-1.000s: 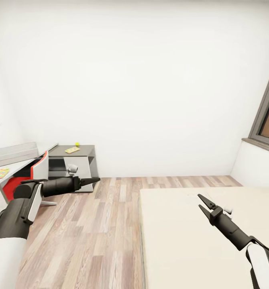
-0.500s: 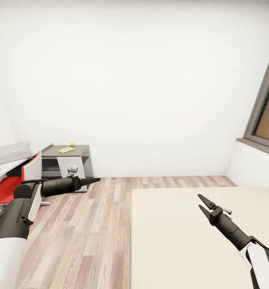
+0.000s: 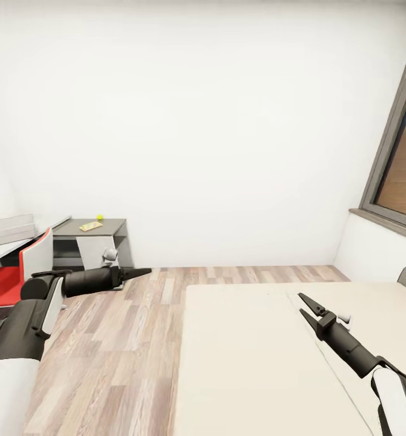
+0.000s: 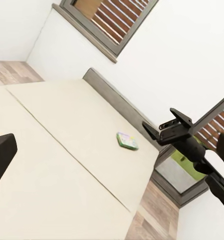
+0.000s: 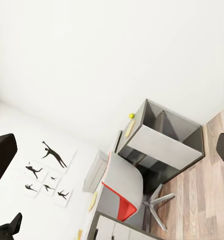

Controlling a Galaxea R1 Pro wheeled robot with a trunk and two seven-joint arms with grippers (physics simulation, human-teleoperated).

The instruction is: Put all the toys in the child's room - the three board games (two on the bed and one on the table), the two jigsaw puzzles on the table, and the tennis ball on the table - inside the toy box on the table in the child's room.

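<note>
The dark grey wing of the table (image 3: 106, 224) stands at the far left wall. On it lie the small tennis ball (image 3: 99, 216) and a thin jigsaw puzzle (image 3: 91, 226). The grey toy box (image 3: 9, 229) sits on the light wing at the picture's edge. The cream bed (image 3: 251, 351) lies in front of me. A white-green board game (image 4: 127, 140) rests on its far side near the headboard. My left gripper (image 3: 139, 272) hovers over the floor, open and empty. My right gripper (image 3: 301, 304) is open above the bed, holding nothing.
A red and white swivel chair (image 3: 22, 271) stands at the desk. Wood-plank floor (image 3: 124, 339) runs between desk and bed. A tall window (image 3: 400, 169) is at the right. Black silhouette pictures (image 5: 47, 171) hang above the light wing.
The camera has swung right: the desk and toy box slid toward the left edge, and more bed and window show. Both arms keep the same pose.
</note>
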